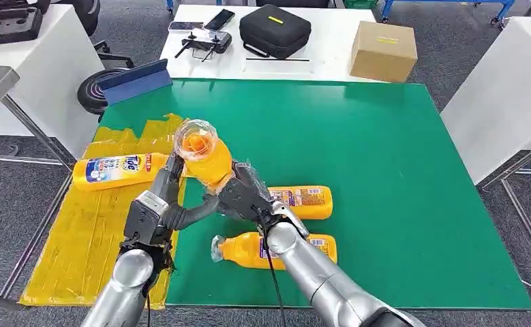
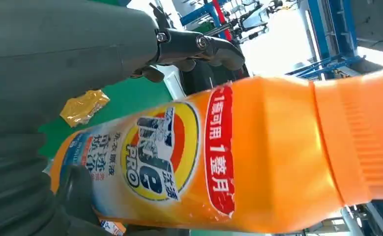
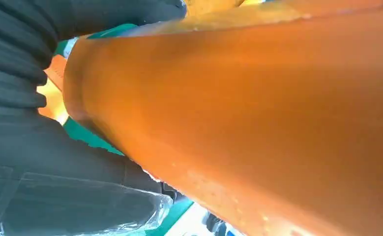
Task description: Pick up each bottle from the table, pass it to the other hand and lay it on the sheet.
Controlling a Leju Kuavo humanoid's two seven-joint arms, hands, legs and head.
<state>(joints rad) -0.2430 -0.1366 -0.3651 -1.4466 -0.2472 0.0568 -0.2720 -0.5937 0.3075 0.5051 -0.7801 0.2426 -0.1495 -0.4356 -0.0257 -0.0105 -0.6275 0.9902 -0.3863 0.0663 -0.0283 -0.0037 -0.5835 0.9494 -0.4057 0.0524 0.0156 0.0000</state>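
Your left wrist view: orange bottle (image 2: 258, 157) lies across frame, close to camera. Label (image 2: 160, 150) faces you: round yellow-and-orange logo, red vertical band with white characters. Ribbed orange cap end (image 2: 361, 132) sits at one end of bottle. Left hand (image 2: 56, 98): grey ribbed cover and thick thumb sit against bottle body; dark fingers (image 2: 199, 46) reach over bottle's far side. Green table surface (image 2: 130, 98) shows between hand and bottle. Crumpled yellow sheet (image 2: 83, 105) lies on it. Blue frames (image 2: 337, 34) stand beyond, background overexposed.
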